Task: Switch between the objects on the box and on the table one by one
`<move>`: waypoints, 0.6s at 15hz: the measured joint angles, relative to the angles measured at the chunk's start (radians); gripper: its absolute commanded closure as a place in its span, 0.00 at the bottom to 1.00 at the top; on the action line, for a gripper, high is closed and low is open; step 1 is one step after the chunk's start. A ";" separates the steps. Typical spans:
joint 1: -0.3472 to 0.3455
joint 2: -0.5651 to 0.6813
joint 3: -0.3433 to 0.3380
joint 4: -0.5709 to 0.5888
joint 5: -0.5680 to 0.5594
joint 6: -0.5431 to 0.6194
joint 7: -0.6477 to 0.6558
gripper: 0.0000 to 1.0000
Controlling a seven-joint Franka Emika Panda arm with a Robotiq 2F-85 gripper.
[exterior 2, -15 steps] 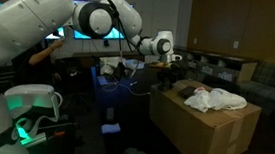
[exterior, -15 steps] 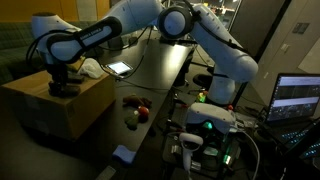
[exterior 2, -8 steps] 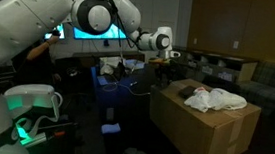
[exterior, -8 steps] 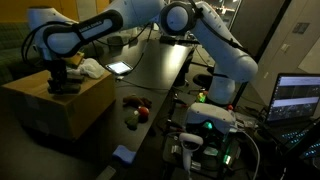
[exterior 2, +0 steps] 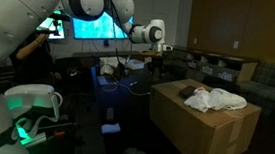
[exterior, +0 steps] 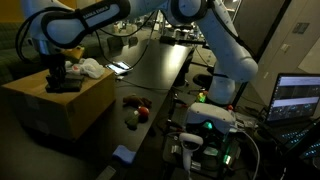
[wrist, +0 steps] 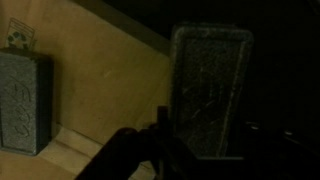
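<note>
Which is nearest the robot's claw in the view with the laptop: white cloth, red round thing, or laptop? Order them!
1. The white cloth, on the box beside the gripper.
2. The red round thing, lower down on the table.
3. The laptop, far off at the picture's edge.

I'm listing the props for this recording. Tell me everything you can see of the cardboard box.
The cardboard box is a plain brown carton. It stands upright with a flat, closed top, and its sides look undented as far as the dim light shows. It stands next to the dark table; what its base rests on is not clear. A crumpled white cloth and a small dark object lie side by side on its top.
</note>
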State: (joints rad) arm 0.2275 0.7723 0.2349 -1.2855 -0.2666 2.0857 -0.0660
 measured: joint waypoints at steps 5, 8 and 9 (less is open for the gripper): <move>0.017 -0.133 0.015 -0.204 0.047 0.040 0.047 0.68; 0.039 -0.206 0.015 -0.340 0.083 0.094 0.079 0.68; 0.047 -0.228 0.015 -0.386 0.088 0.113 0.089 0.68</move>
State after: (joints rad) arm 0.2748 0.5444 0.2503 -1.6712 -0.1789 2.1989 0.0226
